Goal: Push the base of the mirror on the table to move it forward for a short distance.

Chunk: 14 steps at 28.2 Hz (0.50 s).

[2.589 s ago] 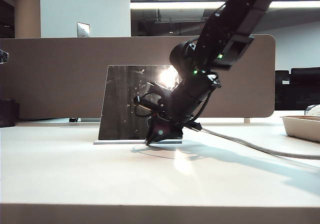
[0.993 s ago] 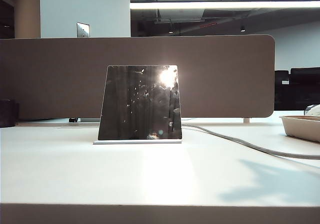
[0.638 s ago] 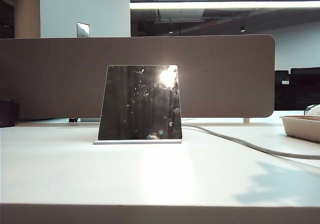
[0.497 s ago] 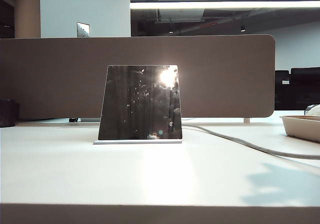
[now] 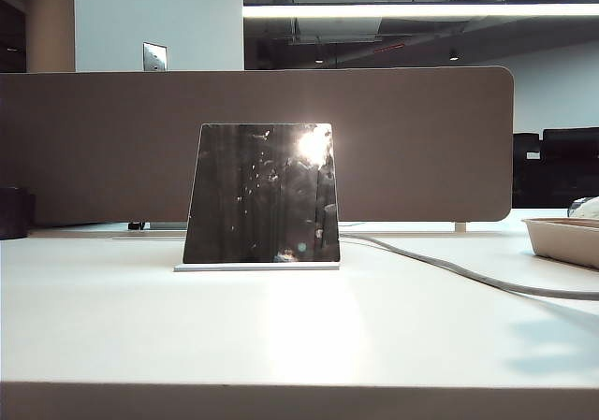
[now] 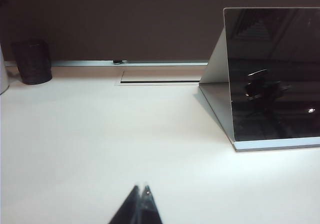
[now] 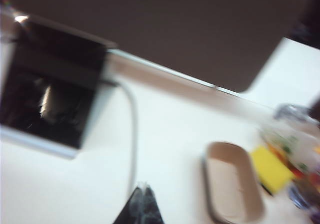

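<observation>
The dark trapezoid mirror stands upright on its thin white base in the middle of the white table. No arm shows in the exterior view. In the left wrist view my left gripper is shut with nothing in it, hovering over bare table well short of the mirror and its base. The blurred right wrist view shows my right gripper shut and empty, far from the mirror and base.
A brown partition panel runs behind the mirror. A grey cable trails right from the mirror. A beige tray sits at the right edge, with a yellow block and small items beside it. A dark cup stands far left.
The right arm, which was down at the mirror's base 2.6 s ago, has left the exterior view. Its shadow on the table has slid further right. The mirror stays put.
</observation>
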Motion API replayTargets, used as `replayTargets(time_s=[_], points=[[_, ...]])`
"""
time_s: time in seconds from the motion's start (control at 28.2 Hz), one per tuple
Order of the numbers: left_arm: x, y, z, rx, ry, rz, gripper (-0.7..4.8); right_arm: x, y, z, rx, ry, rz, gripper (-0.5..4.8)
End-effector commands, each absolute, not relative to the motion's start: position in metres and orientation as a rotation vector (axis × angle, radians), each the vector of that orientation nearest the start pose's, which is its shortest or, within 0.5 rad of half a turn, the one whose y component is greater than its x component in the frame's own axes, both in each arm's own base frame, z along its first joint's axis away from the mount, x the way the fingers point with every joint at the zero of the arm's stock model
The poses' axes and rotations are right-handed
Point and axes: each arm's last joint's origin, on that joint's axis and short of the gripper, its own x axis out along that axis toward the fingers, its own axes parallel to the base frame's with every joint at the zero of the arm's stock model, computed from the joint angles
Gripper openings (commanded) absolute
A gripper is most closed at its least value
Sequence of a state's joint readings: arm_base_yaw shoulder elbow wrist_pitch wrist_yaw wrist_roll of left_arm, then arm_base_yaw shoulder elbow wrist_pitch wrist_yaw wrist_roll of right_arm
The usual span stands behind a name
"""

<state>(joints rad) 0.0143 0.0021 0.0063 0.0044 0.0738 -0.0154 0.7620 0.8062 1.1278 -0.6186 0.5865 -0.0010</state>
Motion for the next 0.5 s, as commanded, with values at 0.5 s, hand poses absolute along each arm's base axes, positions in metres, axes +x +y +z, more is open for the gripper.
replayTargets(time_s=[0.5], points=[[0.097,-0.001,0.167,-0.01,-0.019,-0.057,-0.01,0.11,-0.024,0.332,0.148,0.042,0.026,0.0]])
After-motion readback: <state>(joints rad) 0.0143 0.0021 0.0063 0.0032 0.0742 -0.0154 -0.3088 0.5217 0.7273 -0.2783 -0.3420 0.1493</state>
